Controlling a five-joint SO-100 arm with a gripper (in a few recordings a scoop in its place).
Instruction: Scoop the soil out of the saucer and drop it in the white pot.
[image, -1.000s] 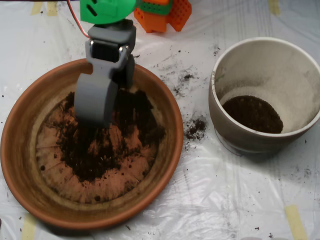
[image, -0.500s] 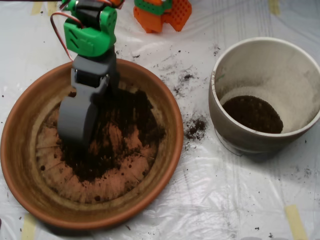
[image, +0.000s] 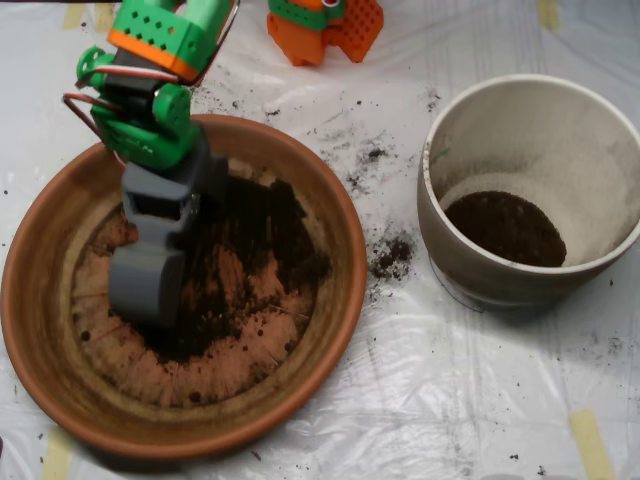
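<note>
The terracotta saucer (image: 60, 395) lies at the left, with dark crumbly soil (image: 255, 255) spread over the middle of its ridged base. My grey scoop (image: 147, 290) points down into the saucer's left half, its tip resting in the soil; only its rounded back shows. The green arm (image: 150, 75) reaches in from the top left. At the right stands the white pot (image: 455, 255), with a patch of soil (image: 505, 228) at its bottom.
Spilled soil crumbs (image: 392, 255) lie on the white plastic sheet between saucer and pot, with more scattered near the top (image: 365, 155). An orange block (image: 325, 25) sits at the top edge. Tape strips (image: 590, 440) mark the sheet.
The scoop has slid left and toward the near side across the saucer, and the arm has swung left with it. The soil heap looks much the same.
</note>
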